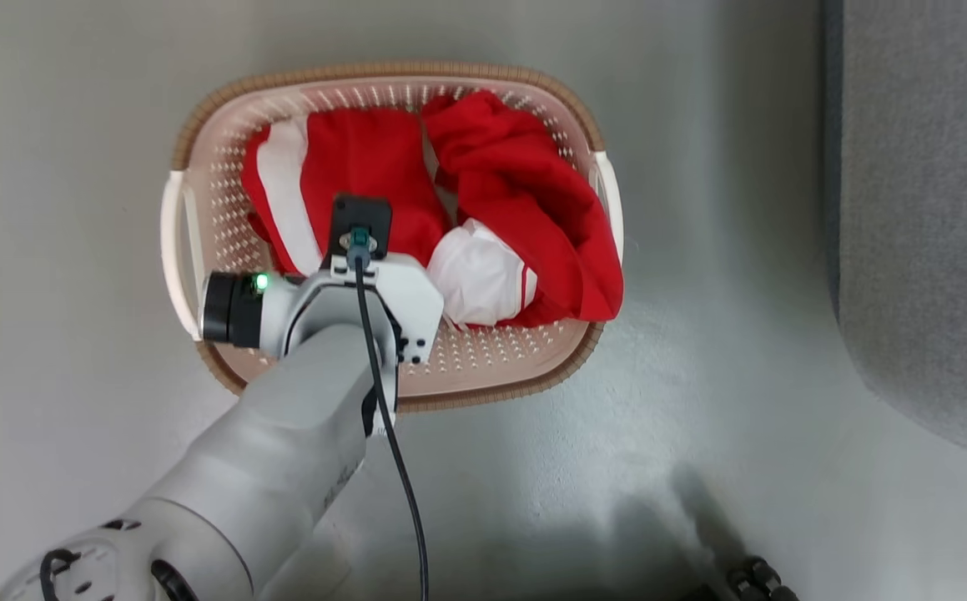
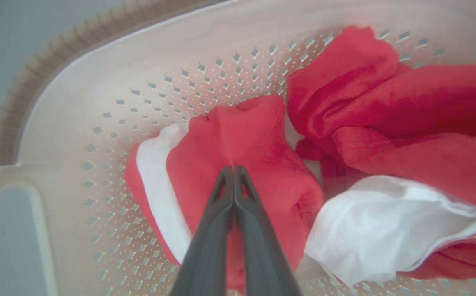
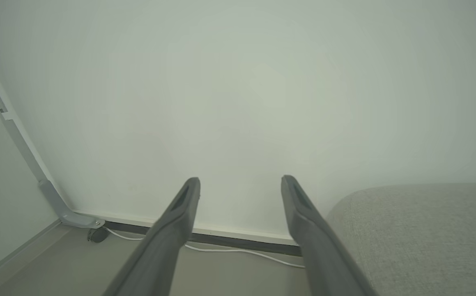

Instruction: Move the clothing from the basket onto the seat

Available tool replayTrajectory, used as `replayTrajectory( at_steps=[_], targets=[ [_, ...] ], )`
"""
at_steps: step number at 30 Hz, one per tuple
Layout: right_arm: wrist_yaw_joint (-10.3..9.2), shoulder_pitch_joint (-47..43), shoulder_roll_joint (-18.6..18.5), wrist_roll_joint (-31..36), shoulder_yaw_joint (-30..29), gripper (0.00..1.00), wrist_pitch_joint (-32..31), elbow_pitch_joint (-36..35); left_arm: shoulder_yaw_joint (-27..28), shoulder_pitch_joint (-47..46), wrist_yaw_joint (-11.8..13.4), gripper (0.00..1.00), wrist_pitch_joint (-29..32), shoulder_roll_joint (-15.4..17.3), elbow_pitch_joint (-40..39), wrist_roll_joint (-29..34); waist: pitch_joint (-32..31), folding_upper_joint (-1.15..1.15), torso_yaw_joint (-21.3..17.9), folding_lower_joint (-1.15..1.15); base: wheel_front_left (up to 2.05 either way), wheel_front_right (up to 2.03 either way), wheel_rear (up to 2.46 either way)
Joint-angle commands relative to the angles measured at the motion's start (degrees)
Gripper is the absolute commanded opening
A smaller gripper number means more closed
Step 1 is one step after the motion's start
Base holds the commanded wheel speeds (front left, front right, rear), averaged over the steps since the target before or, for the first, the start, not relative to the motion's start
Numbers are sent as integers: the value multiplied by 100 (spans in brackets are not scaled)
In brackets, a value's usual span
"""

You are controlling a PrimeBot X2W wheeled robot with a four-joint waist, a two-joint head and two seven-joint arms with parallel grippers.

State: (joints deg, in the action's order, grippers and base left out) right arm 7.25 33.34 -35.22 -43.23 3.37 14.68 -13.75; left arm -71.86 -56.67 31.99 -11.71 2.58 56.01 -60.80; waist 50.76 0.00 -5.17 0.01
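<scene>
The clothing [image 1: 525, 209] lies mostly inside the basket [image 1: 383, 73]: two bright red garments of soft, creased fabric. One has a broad white stripe and sits on the basket's 9 o'clock side. The other is bunched over a white panel on the 3 o'clock side and drapes over the rim at 4 o'clock. The step in hand is the first pick-up. In the left wrist view the left fingers [image 2: 215, 222] are pressed together on a raised fold of the 9 o'clock garment, and creases radiate from their tips (this indicates a pinch on cloth, though how much fabric is caught cannot be judged). The next move calls for a straight lift high enough for the hanging fabric to clear the basket rim, followed by a carry toward 3 o'clock. The limp material is likely to sag and may drag the neighbouring garment, as the two touch at the basket's centre. The basket stands on the grey floor [image 1: 74, 250], across the centre of the head view, set slightly toward 10 o'clock. The seat [image 1: 925, 209], grey and upholstered, occupies the 3 o'clock edge, well apart from the basket. The right fingers [image 3: 172, 222] are spread wide and hold nothing, pointing at a pale wall [image 3: 238, 82] with a corner of the seat at 4 o'clock.
</scene>
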Motion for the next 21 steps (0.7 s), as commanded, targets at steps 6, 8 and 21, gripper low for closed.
replayTrajectory(
  at_steps=[6, 8, 21],
  targets=[
    [24, -482, -57, 108, 222, 100, 32, 123, 104, 406, -107, 0, -307, 30, -171, -126, -850, 0, 138, -1, 0, 0, 0],
    [24, -563, -46, 157, 291, 100, 32, 209, 268, 460, -119, 0, -323, 30, -272, -16, -1067, 0, 189, -1, 0, 0, 0],
    [24, -1125, 385, 598, 699, 100, 32, 1012, 2240, 1644, -573, 0, -328, 79, -978, 1973, -2585, 0, 447, -1, 0, 0, 0]
  ],
)
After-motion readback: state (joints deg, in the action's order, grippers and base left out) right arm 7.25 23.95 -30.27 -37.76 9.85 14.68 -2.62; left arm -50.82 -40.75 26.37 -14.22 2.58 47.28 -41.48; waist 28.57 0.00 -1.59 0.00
